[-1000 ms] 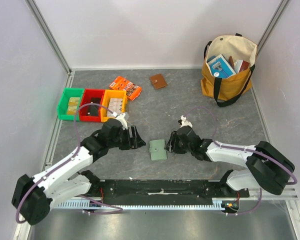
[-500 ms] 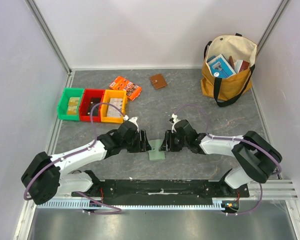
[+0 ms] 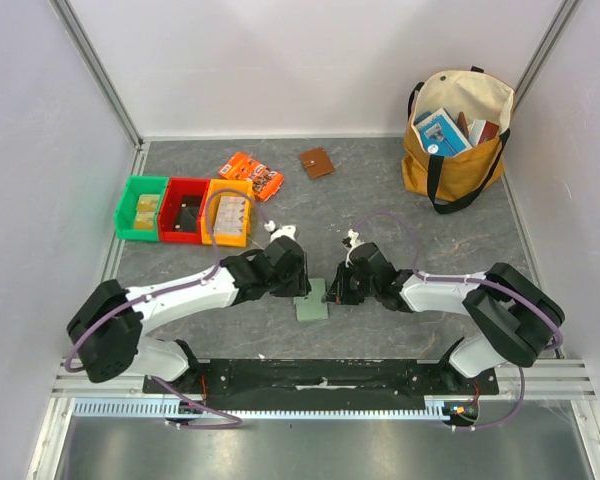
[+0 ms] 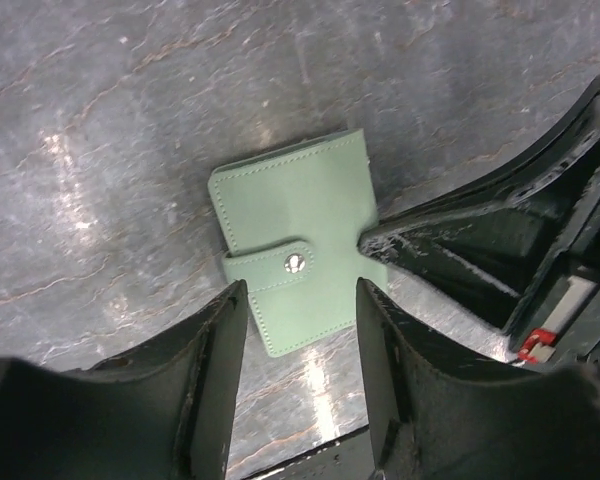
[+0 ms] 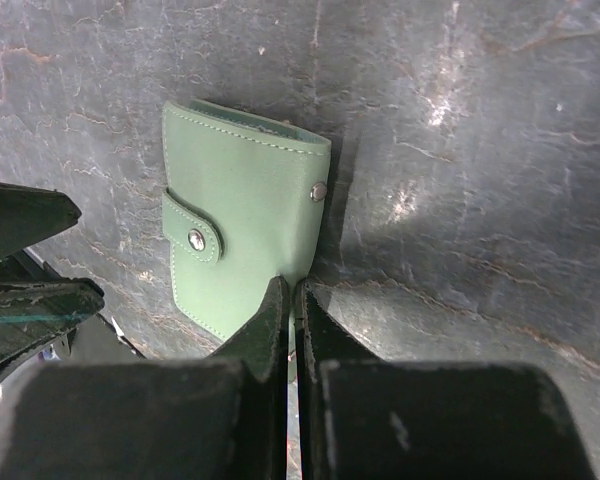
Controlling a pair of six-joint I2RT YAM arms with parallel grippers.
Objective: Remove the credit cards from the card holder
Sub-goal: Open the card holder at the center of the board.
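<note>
Card holder, top view: flat on the table, between the arms. Left gripper and right gripper close on it from either side, probably one to pin and one to open.

Left wrist view: card holder snapped closed by its tab, no cards showing. Left gripper jaws parted, straddling its near edge, holding nothing.

Right wrist view: right gripper fingers pressed together, tips touching the card holder's edge; whether it pinches the edge is unclear.

One card holder, three bins, one bag, one packet, one wallet
</note>
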